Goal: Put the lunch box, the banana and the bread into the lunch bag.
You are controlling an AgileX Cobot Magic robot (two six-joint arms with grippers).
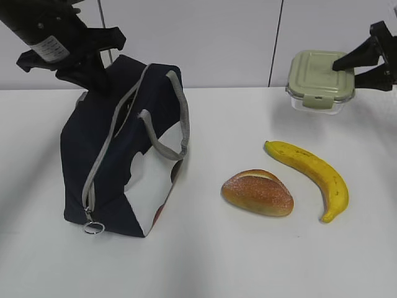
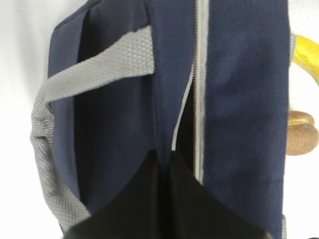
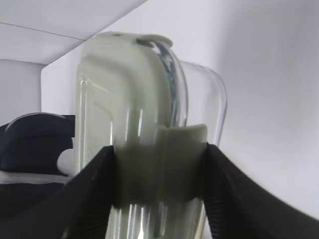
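so the navy-blue fabric lunch bag (image 1: pixel 115 167) with the grey zipper sits in the left half of the exterior view, leaning toward the upper right. its long axis runs from the ring pull (image 1: pixel 93 228) at the lower left up to the far end near the top centre-left. the grey zipper (image 1: pixel 111 133) follows that same line and looks parted a bit at the far end. one grey webbing handle flops over to the right side, above the white side panel (image 1: pixel 154 186), and the other hangs on the left side.

the left gripper (image 1: pixel 93 77) is at the upper left, right at the bag's far end, fingers pinched together on the fabric beside the zipper, going by the left wrist view.

the right gripper (image 1: pixel 356 68) at the upper right edge is clamped across the small clear lunch box (image 1: pixel 321 81) with the sage-green lid, one finger on each side, and the box looks lifted off the white table (image 1: pixel 248 261).

the oval golden-brown bread roll (image 1: pixel 257 192) lies right of centre, long axis running left to right and tilting slightly down to the right. just right of it, the long yellow banana (image 1: pixel 310 177) runs diagonally from upper left to lower right, curving around the roll without touching it.
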